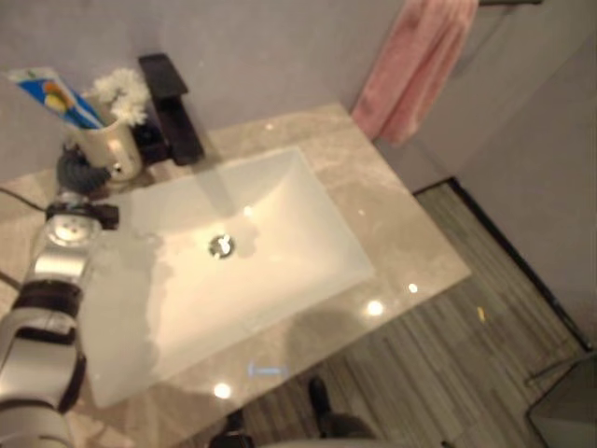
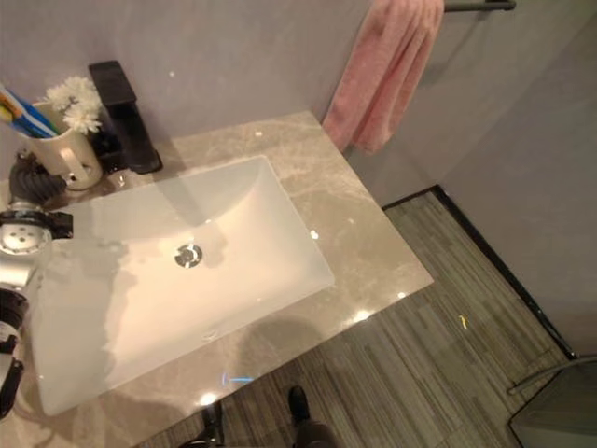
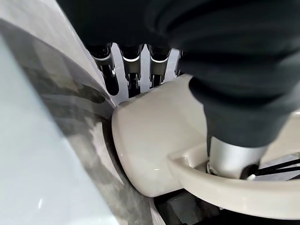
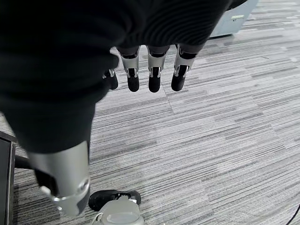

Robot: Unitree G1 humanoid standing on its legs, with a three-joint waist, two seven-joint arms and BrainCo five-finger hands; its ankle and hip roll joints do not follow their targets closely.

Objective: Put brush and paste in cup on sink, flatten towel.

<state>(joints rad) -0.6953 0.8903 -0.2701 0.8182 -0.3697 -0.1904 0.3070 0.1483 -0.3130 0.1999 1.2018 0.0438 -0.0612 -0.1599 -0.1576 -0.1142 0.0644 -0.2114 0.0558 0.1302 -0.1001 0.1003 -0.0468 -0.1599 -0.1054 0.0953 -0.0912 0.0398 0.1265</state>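
A cream cup [image 1: 114, 147] with a handle stands on the counter at the sink's back left corner. A blue and white toothpaste tube [image 1: 58, 97] sticks out of it, and something thin and blue [image 2: 20, 114] shows beside the tube. My left hand [image 1: 79, 174] is against the cup. In its wrist view the fingers [image 3: 140, 65] lie round the far side of the cup [image 3: 154, 136] and the thumb [image 3: 230, 154] sits by the handle. A pink towel [image 1: 415, 65] hangs bunched from a wall bar at the upper right. My right hand [image 4: 153, 65] hangs over the floor, fingers relaxed.
A black faucet [image 1: 173, 107] and white flowers [image 1: 124, 91] stand just to the right of the cup. The white basin [image 1: 289, 215] with its drain [image 1: 221, 245] fills the middle of the marble counter [image 1: 392, 224]. Striped floor lies beyond the counter's right edge.
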